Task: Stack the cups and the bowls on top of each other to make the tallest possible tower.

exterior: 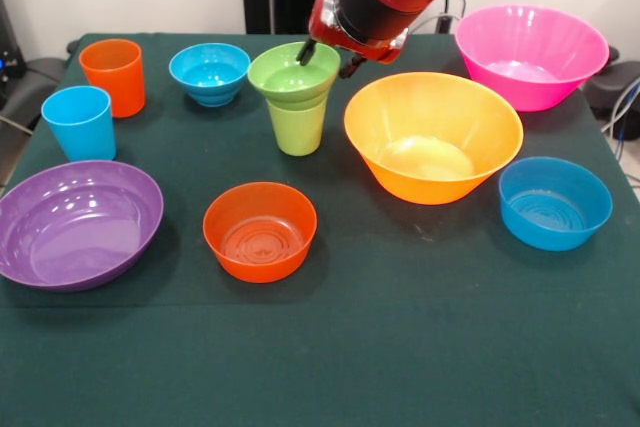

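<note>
A small green bowl [290, 75] sits nested in the mouth of the upright lime green cup [298, 129], forming a short tower at the table's centre back. My gripper [329, 58] hangs over the bowl's right rim. It is open: one black finger [307, 50] dips inside the bowl and the other stands outside the rim. At the left stand the orange cup [111, 75] and the light blue cup [79, 122], both upright. A small blue bowl [209, 73] lies between the orange cup and the tower.
On the green table cloth [400, 337] lie a purple bowl [78, 223] front left, an orange bowl [259, 230] front centre, a large yellow-orange bowl [432, 135] right of the tower, a pink bowl [530, 55] back right, and a blue bowl [554, 202] right.
</note>
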Controlling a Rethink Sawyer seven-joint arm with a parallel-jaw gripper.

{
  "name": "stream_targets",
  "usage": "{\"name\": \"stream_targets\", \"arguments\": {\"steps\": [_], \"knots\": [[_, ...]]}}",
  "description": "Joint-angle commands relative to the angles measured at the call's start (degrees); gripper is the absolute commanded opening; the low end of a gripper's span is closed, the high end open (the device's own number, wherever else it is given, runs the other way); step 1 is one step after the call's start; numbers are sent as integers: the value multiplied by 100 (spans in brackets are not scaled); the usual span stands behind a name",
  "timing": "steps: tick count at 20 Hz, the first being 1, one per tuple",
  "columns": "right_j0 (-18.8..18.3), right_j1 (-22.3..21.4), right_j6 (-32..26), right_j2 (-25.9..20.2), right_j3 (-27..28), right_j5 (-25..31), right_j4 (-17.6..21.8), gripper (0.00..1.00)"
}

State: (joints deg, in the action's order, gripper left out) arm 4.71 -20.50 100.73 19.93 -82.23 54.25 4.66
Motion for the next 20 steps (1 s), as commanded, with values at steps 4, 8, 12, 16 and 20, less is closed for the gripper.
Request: {"name": "stream_targets", "arguments": {"steps": [4,8,12,16,20], "knots": [[7,227,608,-531,-12,-420,119,100],[41,210,658,-487,-23,-460,139,100],[54,136,682,-490,-50,-441,101,100],[99,7,695,-485,-72,-270,47,100],[156,-82,718,-454,-97,-129,33,100]]}}
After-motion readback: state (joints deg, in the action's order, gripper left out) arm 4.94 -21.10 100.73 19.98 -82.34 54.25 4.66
